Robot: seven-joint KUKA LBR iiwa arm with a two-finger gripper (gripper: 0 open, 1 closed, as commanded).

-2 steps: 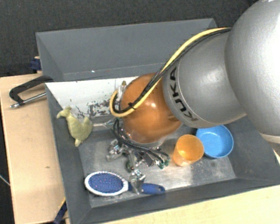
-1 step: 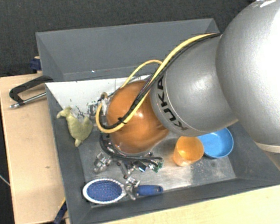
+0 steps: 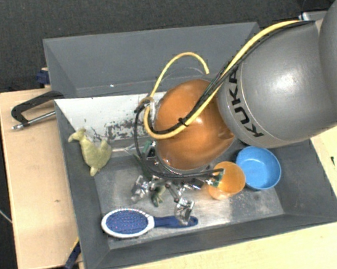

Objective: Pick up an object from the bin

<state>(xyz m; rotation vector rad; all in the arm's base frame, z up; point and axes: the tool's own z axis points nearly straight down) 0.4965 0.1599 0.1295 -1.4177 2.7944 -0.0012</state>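
**Notably, Gripper Stood Low Over the Brush Handle; Jaw State Undetermined**

Camera view. The grey bin [image 3: 83, 192] occupied the centre of the frame. The arm [image 3: 292, 82] entered from the right and covered the upper right part of the bin. Its wrist carried a rounded orange cover [image 3: 190, 134], with a yellow cable [image 3: 177, 61] looping over the top of it.

Below the cover, the gripper [image 3: 165, 196] stood low near the bin floor, at the lower centre of the frame. Its metal end was partly hidden by the cover, so it could not be told whether it was open or closed. Nothing could be confirmed as held.

The nearest item was a hairbrush [image 3: 128, 222] with a white frame and a blue bristle pad. It lay flat along the lower edge of the bin floor, with its head to the lower left. Its blue handle [image 3: 168, 224] ran to the right, directly beneath the gripper. Contact between the two could not be confirmed.

An orange cup [image 3: 228, 180] lay just to the right of the gripper. A blue bowl [image 3: 260, 169] sat beside the cup, further right and close against it. A yellow-green plush toy [image 3: 94, 152] lay at the left side of the bin, well apart from the gripper.
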